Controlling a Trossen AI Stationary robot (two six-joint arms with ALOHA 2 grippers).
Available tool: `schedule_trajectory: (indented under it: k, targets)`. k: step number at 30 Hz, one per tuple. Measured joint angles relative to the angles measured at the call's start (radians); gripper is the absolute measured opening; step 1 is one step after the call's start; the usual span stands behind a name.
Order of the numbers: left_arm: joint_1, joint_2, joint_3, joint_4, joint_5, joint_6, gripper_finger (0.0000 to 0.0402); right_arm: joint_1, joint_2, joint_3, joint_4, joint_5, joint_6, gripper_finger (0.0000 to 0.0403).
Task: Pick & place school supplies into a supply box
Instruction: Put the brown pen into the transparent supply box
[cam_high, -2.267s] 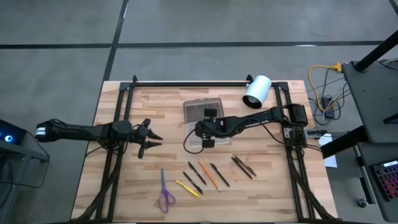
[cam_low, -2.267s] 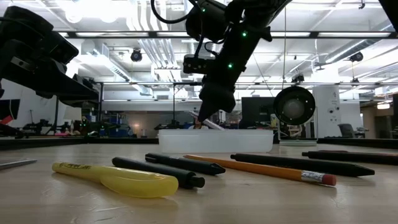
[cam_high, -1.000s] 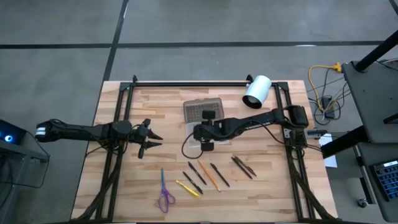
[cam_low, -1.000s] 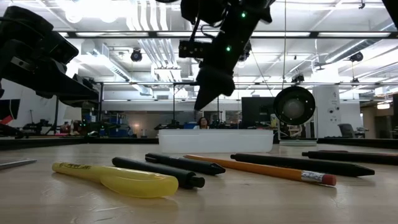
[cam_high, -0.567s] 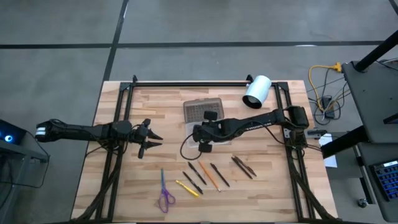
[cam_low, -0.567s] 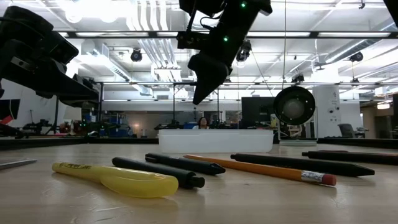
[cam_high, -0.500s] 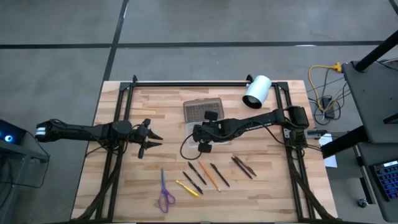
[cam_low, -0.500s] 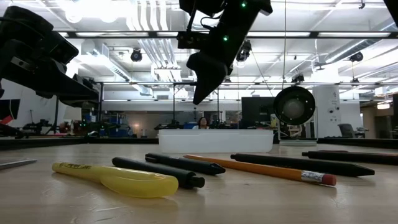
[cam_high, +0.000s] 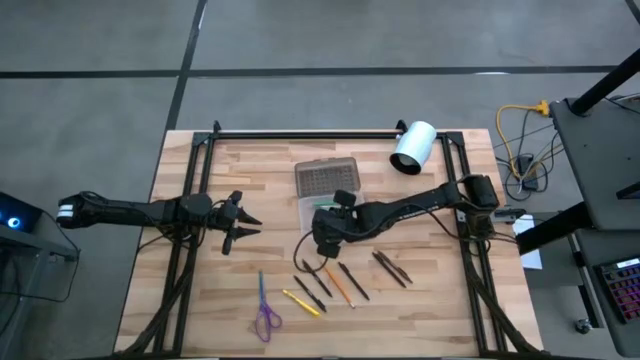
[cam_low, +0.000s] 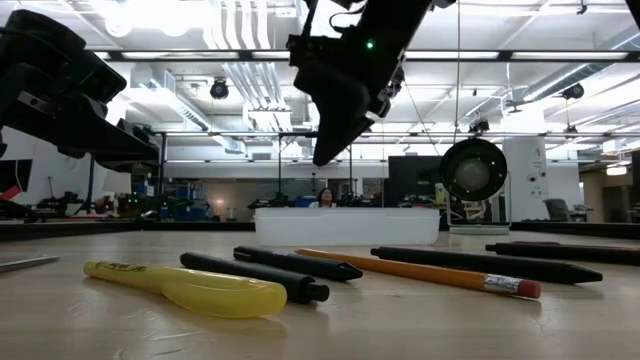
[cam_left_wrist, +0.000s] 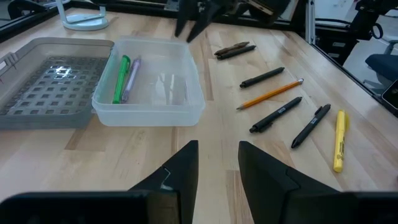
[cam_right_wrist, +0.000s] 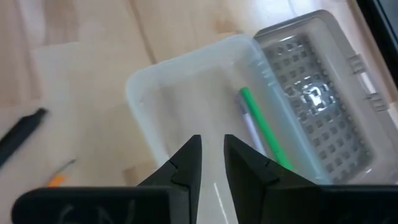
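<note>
The clear supply box (cam_high: 312, 212) stands mid-table, its grey gridded lid (cam_high: 327, 178) lying open on its far side. A green pen (cam_left_wrist: 121, 79) and a purple pen (cam_left_wrist: 132, 78) lie inside it. My right gripper (cam_high: 322, 243) hangs above the box's near edge, open by a narrow gap, with nothing between its fingers (cam_right_wrist: 189, 152). Near the front lie black pens (cam_high: 310, 285), an orange pencil (cam_high: 338, 282), a yellow highlighter (cam_high: 300, 302), purple-handled scissors (cam_high: 265, 312) and two dark pens (cam_high: 392, 268). My left gripper (cam_high: 245, 225) waits open at the left.
A white cylinder (cam_high: 412, 147) lies at the far right corner, next to the black frame rail (cam_high: 310, 133). Bare wood shows between the left gripper and the box, and to the right of the loose pens.
My right gripper has moved from over the box toward the table's near edge, rising slightly and rolling about its own pointing line. It carries nothing. The purple pen, which slanted up at the gripper's fingertips, now lies down in the box; the loose pens and the box have stayed in place.
</note>
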Motion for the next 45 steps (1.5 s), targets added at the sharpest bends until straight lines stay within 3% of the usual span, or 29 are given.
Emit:
schedule_trajectory:
  k: [7, 13, 25, 45]
  targets:
    - [0.000, 0.000, 0.000, 0.000, 0.000, 0.000, 0.0099, 0.037, -0.012, 0.068, -0.122, -0.016, 0.241, 0.0063]
    - [0.000, 0.000, 0.000, 0.000, 0.000, 0.000, 0.0099, 0.065, -0.012, 0.107, -0.252, -0.142, 0.491, 0.0057]
    - [0.000, 0.000, 0.000, 0.000, 0.000, 0.000, 0.0099, 0.152, -0.012, 0.106, -0.414, -0.194, 0.763, 0.0066]
    - [0.000, 0.000, 0.000, 0.000, 0.000, 0.000, 0.0099, 0.218, -0.012, 0.105, -0.418, -0.224, 0.813, 0.0057]
